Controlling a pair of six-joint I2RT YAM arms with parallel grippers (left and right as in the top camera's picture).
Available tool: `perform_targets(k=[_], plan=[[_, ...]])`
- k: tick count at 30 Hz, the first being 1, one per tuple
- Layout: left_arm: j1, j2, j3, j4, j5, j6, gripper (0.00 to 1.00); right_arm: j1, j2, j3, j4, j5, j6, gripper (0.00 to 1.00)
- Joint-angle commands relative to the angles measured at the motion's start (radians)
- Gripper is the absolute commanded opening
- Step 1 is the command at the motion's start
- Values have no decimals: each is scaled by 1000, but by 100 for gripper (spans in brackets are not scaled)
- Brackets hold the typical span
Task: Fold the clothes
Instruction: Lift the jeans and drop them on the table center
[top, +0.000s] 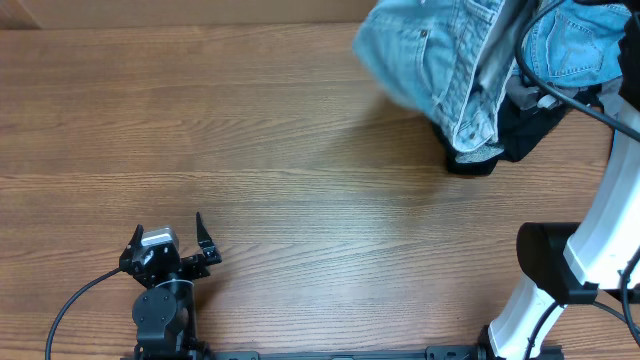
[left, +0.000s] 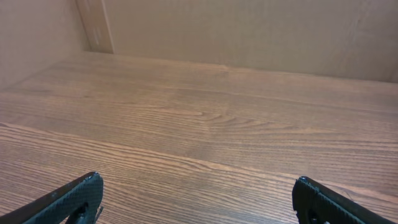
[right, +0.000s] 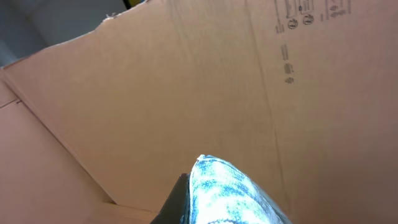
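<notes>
The pale light-blue denim trousers (top: 430, 55) hang lifted at the far right of the table, their stitched hem drooping toward a black garment (top: 527, 130). A second piece of blue denim (top: 575, 45) lies behind it at the right edge. My right gripper (top: 508, 35) is beyond the top edge of the overhead view, holding the cloth up. In the right wrist view it (right: 186, 190) is shut on a fold of the pale denim (right: 227, 196), which covers one finger. My left gripper (top: 168, 238) is open and empty at the near left, far from the clothes. Its fingers (left: 196, 182) are wide apart over bare wood.
The wooden table (top: 260, 150) stretches between my left gripper and the pile. A cardboard wall (right: 249, 93) stands behind the table and also shows in the left wrist view (left: 249, 31). My right arm's white base (top: 560, 270) stands at the near right.
</notes>
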Motion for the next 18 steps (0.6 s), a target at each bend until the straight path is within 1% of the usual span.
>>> perform_targets(k=[1,5,8,11,15,18], plan=[[1,-8,-3,4,-10,-14,100,-3,-95,42,-10,115,-61,4],[1,-8,-3,4,-10,-14,100,-3,-132,42,-46,215,-126,4],[1,-8,-3,4,-10,-14,100,0,-135,39,-74,199,-130,4],[1,-8,-3,4,-10,-14,100,47,-133,-5,-88,131,-130,4],[1,-8,-3,4,-10,-14,100,221,-127,-151,-86,37,-130,4],[1,-8,-3,4,-10,-14,100,461,-81,-357,-45,-5,-147,4]])
